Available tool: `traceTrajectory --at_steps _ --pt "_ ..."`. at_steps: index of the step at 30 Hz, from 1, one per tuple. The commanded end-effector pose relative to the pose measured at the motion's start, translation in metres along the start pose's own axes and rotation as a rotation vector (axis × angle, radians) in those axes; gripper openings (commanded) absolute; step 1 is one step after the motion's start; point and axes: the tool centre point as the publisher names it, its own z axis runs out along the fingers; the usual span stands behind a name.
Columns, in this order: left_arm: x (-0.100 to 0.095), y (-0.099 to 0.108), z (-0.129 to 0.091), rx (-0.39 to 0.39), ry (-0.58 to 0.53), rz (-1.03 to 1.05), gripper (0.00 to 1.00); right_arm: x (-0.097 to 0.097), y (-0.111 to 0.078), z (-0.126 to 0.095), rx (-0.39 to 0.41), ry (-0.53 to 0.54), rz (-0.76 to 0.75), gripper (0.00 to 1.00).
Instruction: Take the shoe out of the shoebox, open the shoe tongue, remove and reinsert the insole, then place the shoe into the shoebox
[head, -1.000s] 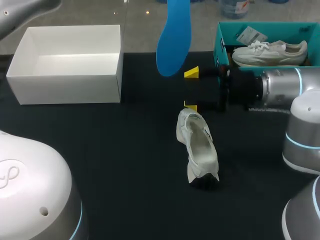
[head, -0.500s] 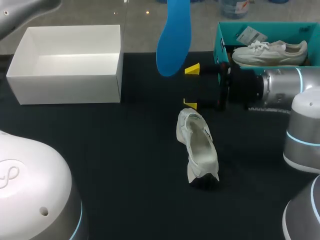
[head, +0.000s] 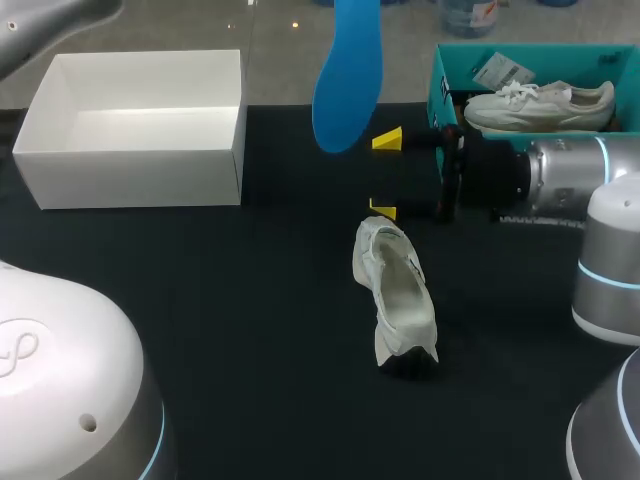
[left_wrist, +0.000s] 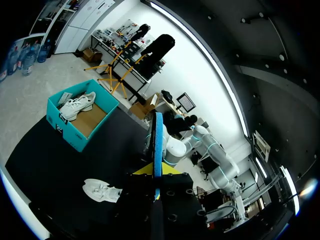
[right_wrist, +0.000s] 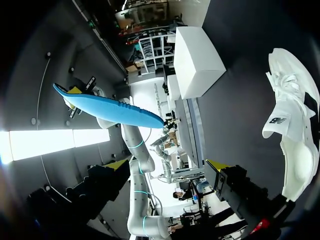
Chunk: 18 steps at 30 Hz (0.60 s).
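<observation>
On the dark surface (head: 250, 300), a white shoebox (head: 140, 150) is set at the far left corner, and the shoe (head: 395, 295) lies near the middle, well apart from it. The blue insole (head: 348, 80) is held aloft, clamped in the left hand (left_wrist: 156, 172); the right hand (head: 384, 175) is spread open just beyond the shoe. Removal is judged done; reinsertion into the shoe's opening is called for. Room for moving is left between shoe and shoebox

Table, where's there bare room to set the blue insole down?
The widest bare stretch of table lies between the white box and the shoe, running toward the near edge. It is crowded beyond the shoe, where the open right gripper sits beside the teal box.
</observation>
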Motion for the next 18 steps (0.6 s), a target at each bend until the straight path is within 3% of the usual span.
traceTrajectory --at_steps 1,16,18 --pt "-0.0001 0.0007 -0.0001 0.000 0.000 0.001 0.00 -0.0007 -0.0003 0.0017 -0.002 -0.002 0.000 1.00" --pt "-0.0001 0.0007 -0.0001 0.000 0.000 0.001 0.00 -0.0007 -0.0003 0.0017 -0.002 -0.002 0.000 1.00" --pt "0.0032 0.0099 -0.0059 0.022 0.006 0.061 0.00 -0.0007 -0.0003 0.0017 -0.002 -0.002 0.000 1.00"
